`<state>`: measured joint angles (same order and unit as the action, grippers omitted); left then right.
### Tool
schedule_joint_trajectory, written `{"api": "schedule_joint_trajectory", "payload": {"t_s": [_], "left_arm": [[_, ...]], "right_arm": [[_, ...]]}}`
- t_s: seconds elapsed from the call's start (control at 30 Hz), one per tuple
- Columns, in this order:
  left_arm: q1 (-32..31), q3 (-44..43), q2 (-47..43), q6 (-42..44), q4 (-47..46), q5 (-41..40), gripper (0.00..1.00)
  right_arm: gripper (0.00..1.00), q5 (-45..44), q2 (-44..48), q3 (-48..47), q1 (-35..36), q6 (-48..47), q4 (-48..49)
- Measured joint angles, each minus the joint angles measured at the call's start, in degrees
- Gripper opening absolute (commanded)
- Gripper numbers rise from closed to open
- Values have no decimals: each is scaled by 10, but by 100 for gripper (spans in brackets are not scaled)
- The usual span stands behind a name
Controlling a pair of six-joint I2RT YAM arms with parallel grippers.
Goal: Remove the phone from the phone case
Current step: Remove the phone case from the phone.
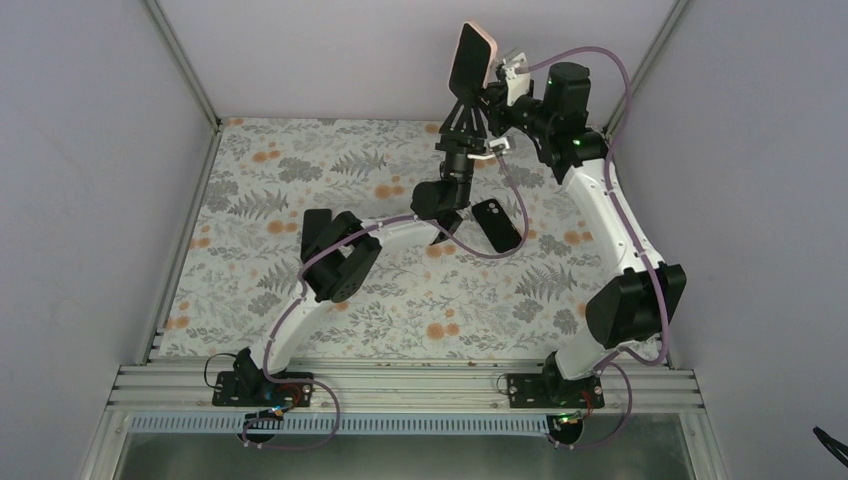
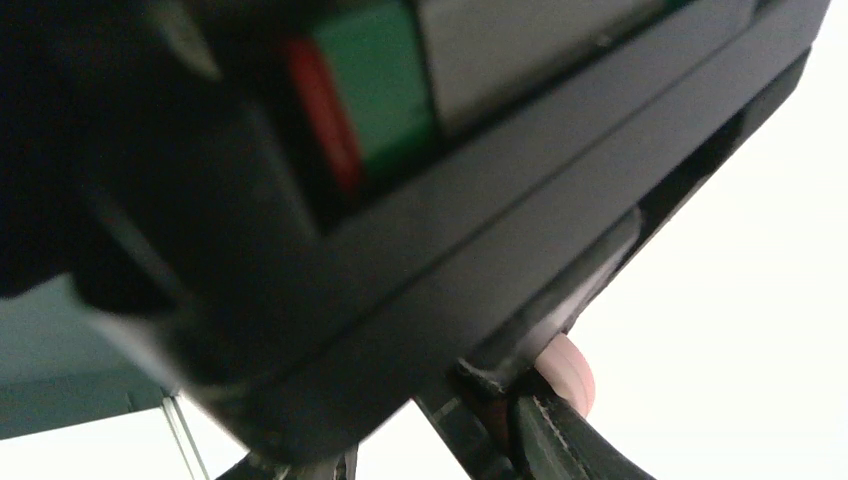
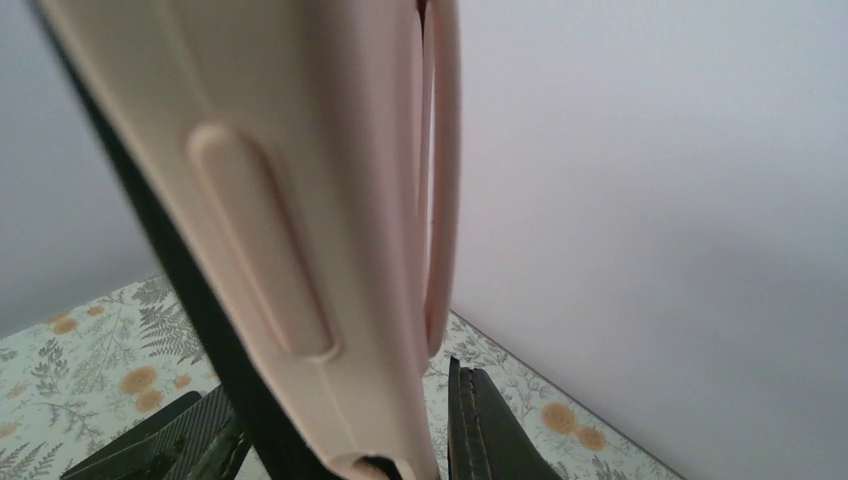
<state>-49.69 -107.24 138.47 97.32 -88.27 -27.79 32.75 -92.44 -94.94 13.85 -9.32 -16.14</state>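
The phone [image 1: 465,62], black screen toward the camera, sits in a pink case [image 1: 489,48] and is held upright, high above the back of the table. My left gripper [image 1: 464,104] is closing on its lower end from below. My right gripper [image 1: 498,80] is shut on the case's right edge. In the left wrist view my dark right gripper fills much of the frame, blurred, with a pink case corner [image 2: 572,372] beside one finger [image 2: 560,445]. In the right wrist view the pink case [image 3: 290,200] and the black phone edge [image 3: 205,325] lie between my fingers [image 3: 490,430]; one case edge [image 3: 440,180] stands off the back.
A black phone-shaped object [image 1: 497,223] with a camera cutout lies flat on the floral tablecloth [image 1: 300,170] right of the left forearm. Grey walls enclose the back and both sides. The left arm's elbow [image 1: 335,255] hangs over the table's middle.
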Motion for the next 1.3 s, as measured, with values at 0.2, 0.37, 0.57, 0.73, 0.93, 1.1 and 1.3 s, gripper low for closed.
{"api": "schedule_joint_trajectory", "payload": {"t_s": [0.2,0.37,0.57,0.73,0.93,1.1,1.3], "left_arm": [[0,77,-35,0,1,13,31],[1,168,-89,-13,2,24,16],[9,185,-104,-20,2,23,12],[10,217,-120,-21,14,20,12],[10,285,-169,-30,62,8,15],[9,309,-186,-31,82,-3,15],[7,334,-198,-33,97,-7,15]], "right_arm": [[3,20,2,21,-5,23,1],[3,77,-6,14,-8,58,-26],[3,125,-37,-22,-9,86,-33],[3,153,-57,-29,-15,96,-43],[3,183,-90,-47,-17,107,-73],[3,198,-116,-76,-17,110,-104],[3,195,-126,-78,-16,111,-123]]}}
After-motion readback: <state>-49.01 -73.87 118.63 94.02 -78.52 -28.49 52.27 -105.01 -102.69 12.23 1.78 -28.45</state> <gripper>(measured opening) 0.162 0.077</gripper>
